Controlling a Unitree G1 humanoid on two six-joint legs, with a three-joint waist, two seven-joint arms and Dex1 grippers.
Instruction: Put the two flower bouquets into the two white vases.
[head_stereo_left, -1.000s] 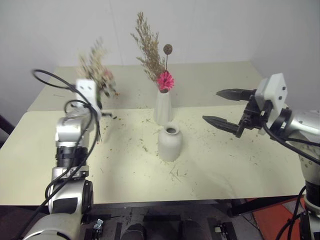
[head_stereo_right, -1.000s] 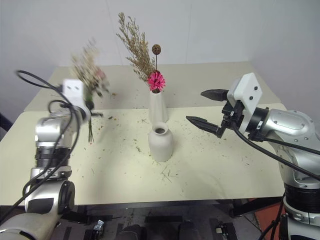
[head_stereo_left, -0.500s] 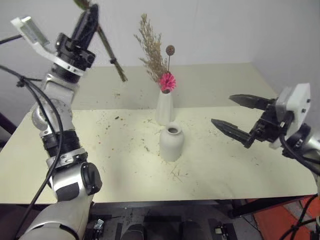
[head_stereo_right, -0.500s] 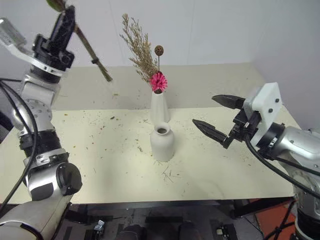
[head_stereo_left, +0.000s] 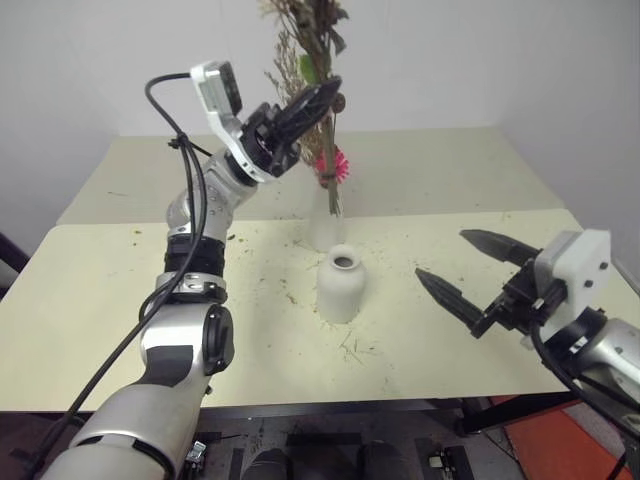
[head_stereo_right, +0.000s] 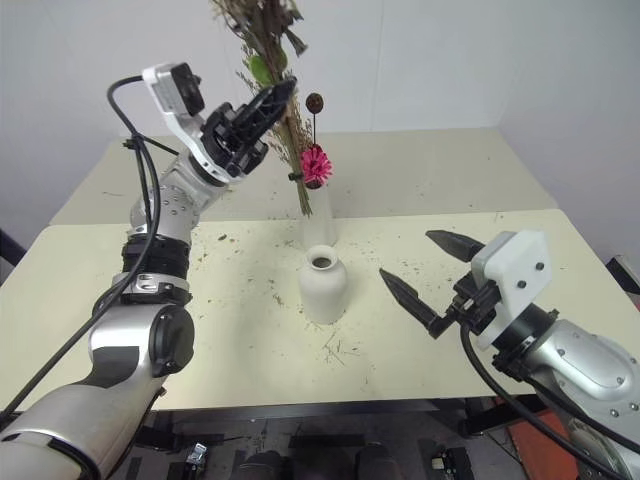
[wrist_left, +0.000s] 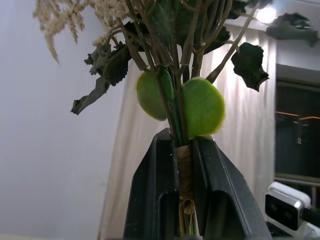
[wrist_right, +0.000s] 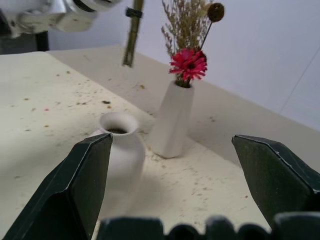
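Left claw (head_stereo_left: 318, 100) clamped on wrapped stems of shorter bunch of cream sprigs, dark green leaves and brown stems (wrist_left: 182, 95), raised high over far side of pale desk (head_stereo_left: 120, 290). Bunch near upright, stem ends (head_stereo_left: 334, 200) hanging just in front of tall slim white vase (head_stereo_right: 316, 215) already holding tan dried-grass bunch with red-pink daisy (head_stereo_right: 315, 165). Squat rounded white vase with narrow neck (head_stereo_left: 341, 285) empty, below and nearer than stem ends; stems likely need lowering straight into its mouth. Right claw (head_stereo_right: 428, 283) spread wide, empty, off to vase's right.
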